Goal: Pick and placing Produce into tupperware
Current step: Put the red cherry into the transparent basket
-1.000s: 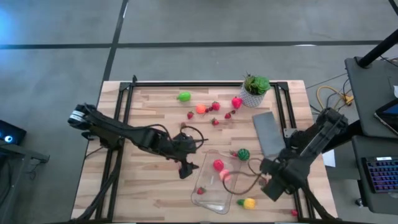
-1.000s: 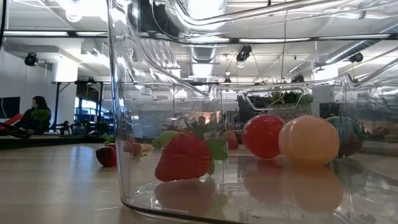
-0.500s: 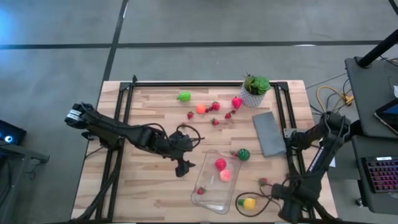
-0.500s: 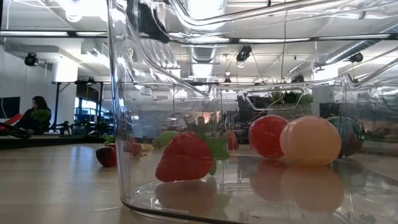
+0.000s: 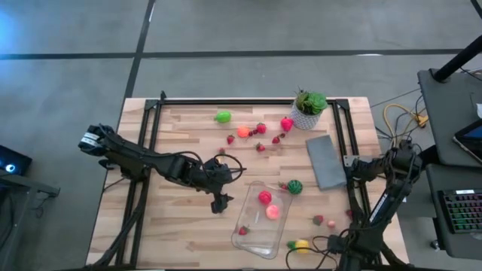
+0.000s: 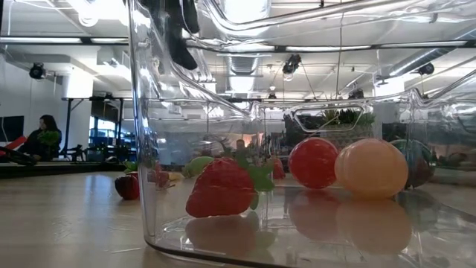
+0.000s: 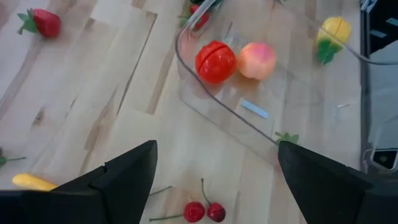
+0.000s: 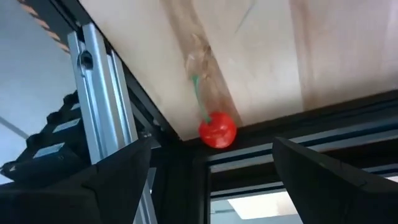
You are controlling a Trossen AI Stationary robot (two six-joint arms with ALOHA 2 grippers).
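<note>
The clear tupperware point(image 5: 263, 222) stands near the table's front and holds a red piece point(image 7: 216, 61), a peach piece point(image 7: 257, 60) and a strawberry point(image 6: 220, 187). Loose produce lies around it: a yellow piece point(image 5: 301, 245), a dark green one point(image 5: 294, 187) and a cherry pair point(image 7: 205, 211). A light green piece point(image 5: 223, 117) lies at the far side. My left gripper point(image 7: 217, 149) hangs open just left of the tupperware, over the cherry pair. My right gripper point(image 8: 211, 146) is open at the near right corner point(image 5: 348, 252). It is above a red cherry point(image 8: 217, 130) that lies at the table's edge.
A potted plant point(image 5: 309, 108) and a flat grey slab point(image 5: 325, 160) sit at the far right. Black frame rails point(image 8: 99, 93) run along the table's edges beside the cherry. Strawberries point(image 5: 260, 129) and an orange piece point(image 5: 242, 132) lie at the far middle.
My right gripper has swung from beside the tupperware's right side to the table's near right corner. It has sunk and tipped further downward, and its fingers have stayed open. My left gripper has sunk slightly beside the tupperware.
</note>
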